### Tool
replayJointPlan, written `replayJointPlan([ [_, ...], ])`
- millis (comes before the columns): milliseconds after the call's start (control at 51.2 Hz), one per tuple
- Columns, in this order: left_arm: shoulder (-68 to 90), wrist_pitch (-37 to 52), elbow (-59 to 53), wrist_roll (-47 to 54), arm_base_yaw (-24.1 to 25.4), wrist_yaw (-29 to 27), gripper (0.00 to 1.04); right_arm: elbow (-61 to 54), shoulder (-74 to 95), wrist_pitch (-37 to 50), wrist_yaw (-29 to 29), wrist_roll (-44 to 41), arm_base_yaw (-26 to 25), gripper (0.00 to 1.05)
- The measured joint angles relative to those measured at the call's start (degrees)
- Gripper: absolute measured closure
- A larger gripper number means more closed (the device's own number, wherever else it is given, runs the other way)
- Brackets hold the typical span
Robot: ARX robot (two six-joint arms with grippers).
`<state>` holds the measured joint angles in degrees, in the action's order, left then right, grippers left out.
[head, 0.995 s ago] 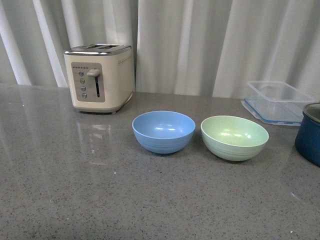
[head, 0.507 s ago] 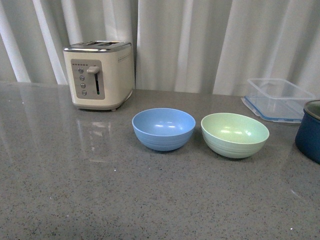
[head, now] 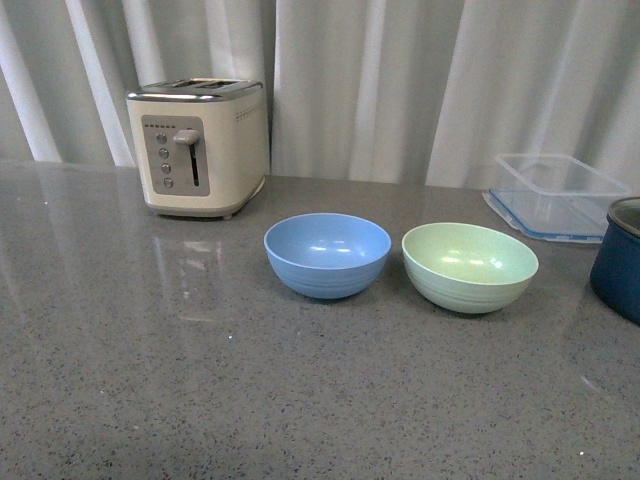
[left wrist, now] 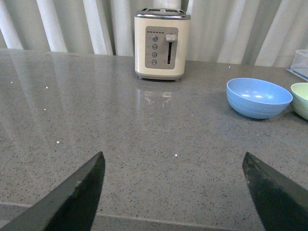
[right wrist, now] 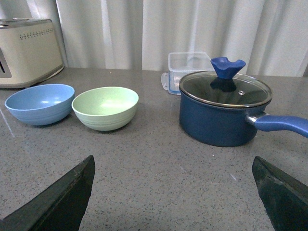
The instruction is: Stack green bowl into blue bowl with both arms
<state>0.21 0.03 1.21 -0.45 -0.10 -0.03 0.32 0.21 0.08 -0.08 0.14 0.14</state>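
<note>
Grey speckled countertop (head: 150,400): pale mint-green round bowl (head: 470,267) sits just beside light sky-blue round bowl (head: 327,255); left gripper (left wrist: 173,156), right gripper (right wrist: 173,159) gape wide, empty.

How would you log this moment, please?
green bowl: beside blue bowl, unstacked | left fingers: open, empty | right fingers: open, empty

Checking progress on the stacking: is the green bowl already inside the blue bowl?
No, the green bowl sits on the counter beside the blue bowl, with a gap between them.

In the front view, the toaster (head: 198,148), blue bowl (head: 327,255), green bowl (head: 469,267) and clear container (head: 555,195) all appear slightly higher in frame than before.
</note>
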Motion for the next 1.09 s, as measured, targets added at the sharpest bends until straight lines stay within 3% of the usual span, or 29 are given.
replayJointPlan([
  [78,0.0,0.0,0.0,0.0,0.0,0.0,0.05,1.9,2.3,-4.7,-4.9,-2.2,-0.6,0.1],
  [156,0.0,0.0,0.0,0.0,0.0,0.0,0.07,5.6,8.5,-8.4,-7.8,-3.8,0.5,0.1],
  [234,0.0,0.0,0.0,0.0,0.0,0.0,0.07,13.9,19.7,-9.0,-6.2,-3.0,4.4,0.1],
  [371,0.0,0.0,0.0,0.0,0.0,0.0,0.07,31.5,40.9,-11.7,-8.9,5.7,7.7,0.1],
  [624,0.0,0.0,0.0,0.0,0.0,0.0,0.07,51.5,70.3,-11.6,-3.0,15.3,12.0,0.1],
  [1093,0.0,0.0,0.0,0.0,0.0,0.0,0.07,71.8,101.7,-13.9,9.8,22.6,11.6,0.1],
])
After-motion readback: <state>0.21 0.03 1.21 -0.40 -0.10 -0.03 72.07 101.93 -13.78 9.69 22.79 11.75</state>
